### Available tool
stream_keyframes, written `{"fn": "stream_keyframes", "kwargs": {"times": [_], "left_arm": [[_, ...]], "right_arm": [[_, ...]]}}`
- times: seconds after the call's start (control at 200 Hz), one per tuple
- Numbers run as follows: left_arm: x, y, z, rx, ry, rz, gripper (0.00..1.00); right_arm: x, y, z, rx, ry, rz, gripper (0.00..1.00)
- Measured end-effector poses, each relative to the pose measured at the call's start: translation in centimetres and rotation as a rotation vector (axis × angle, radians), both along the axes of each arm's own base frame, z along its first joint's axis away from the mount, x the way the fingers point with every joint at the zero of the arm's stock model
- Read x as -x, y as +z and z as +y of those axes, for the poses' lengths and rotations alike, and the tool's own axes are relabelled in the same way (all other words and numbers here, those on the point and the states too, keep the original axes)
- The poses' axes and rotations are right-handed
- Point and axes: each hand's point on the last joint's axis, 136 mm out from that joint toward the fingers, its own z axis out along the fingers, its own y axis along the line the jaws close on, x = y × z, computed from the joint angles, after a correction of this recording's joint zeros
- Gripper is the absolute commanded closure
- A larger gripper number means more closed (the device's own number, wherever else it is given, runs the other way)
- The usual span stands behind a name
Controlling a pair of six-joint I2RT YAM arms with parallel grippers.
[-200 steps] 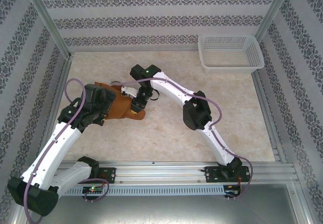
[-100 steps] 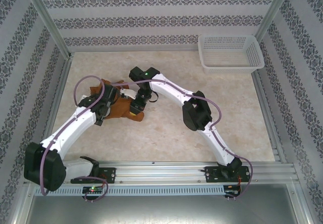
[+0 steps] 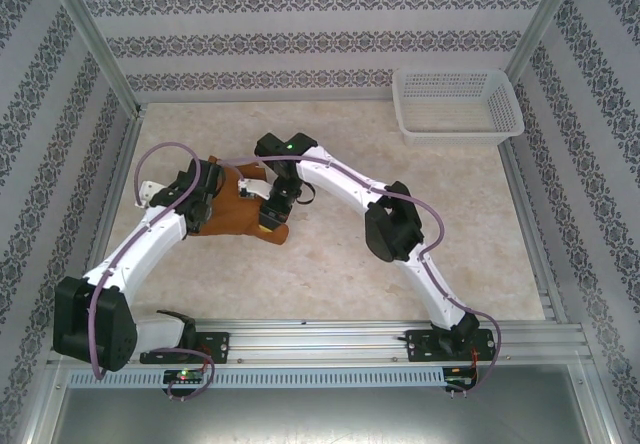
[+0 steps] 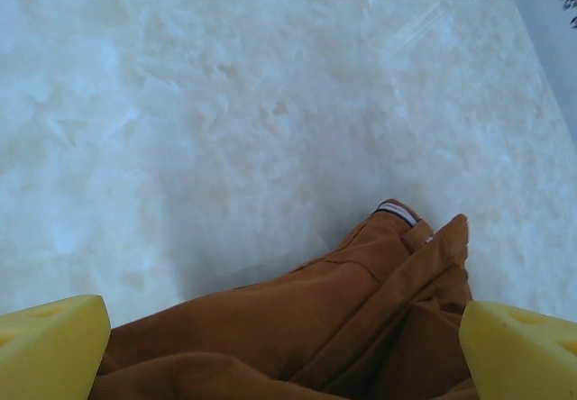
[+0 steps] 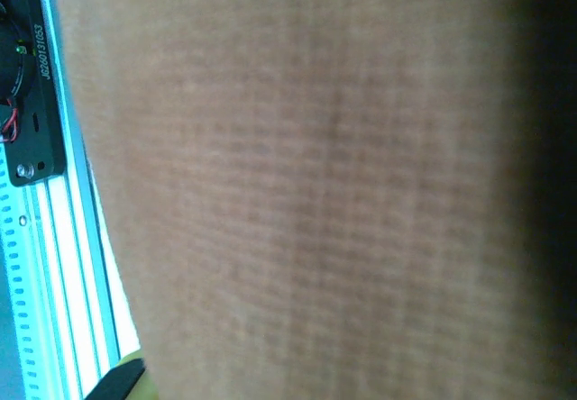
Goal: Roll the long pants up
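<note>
Pants (image 3: 235, 214) sit as a loose rust-brown bundle on the left half of the table (image 3: 330, 274), near the middle in depth, part rolled at best by my read. The bundle's long axis runs roughly left to right, with one claw at each end.

Left claw (image 3: 197, 201) is on the left end. In its wrist view the yellow fingertips (image 4: 50, 346) are spread wide, with cloth bunched between them and nothing pinched. The folds run away from it, and the pale label (image 4: 397, 209) is at the far tip.

Right claw (image 3: 274, 207) is on the right end, touching cloth. Its wrist view has blurred weave tight against the lens, so I can't tell if the fingers are spread or pinching.

Both arms are equally near. Any next roll likely goes across the short axis, away from the bases.

White basket (image 3: 458, 104) is at the far right, well apart.
</note>
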Motion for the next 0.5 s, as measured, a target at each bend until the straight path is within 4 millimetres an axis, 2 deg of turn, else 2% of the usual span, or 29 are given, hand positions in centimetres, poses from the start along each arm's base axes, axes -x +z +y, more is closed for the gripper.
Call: {"fn": "stream_keyframes", "kwargs": {"times": [0.13, 0.235, 0.5], "left_arm": [[0.2, -1.6, -0.8, 0.055, -0.023, 0.007, 0.00], [0.3, -1.9, -1.8, 0.140, -0.051, -0.025, 0.00], [-0.1, 0.2, -5.5, 0.367, -0.156, -0.109, 0.00]], "right_arm": [[0.9, -0.1, 0.3, 0.016, 0.018, -0.003, 1.00], [1.0, -0.3, 0.1, 0.031, 0.019, -0.005, 1.00], [0.6, 0.0, -0.4, 0.053, 0.013, -0.023, 1.00]]}}
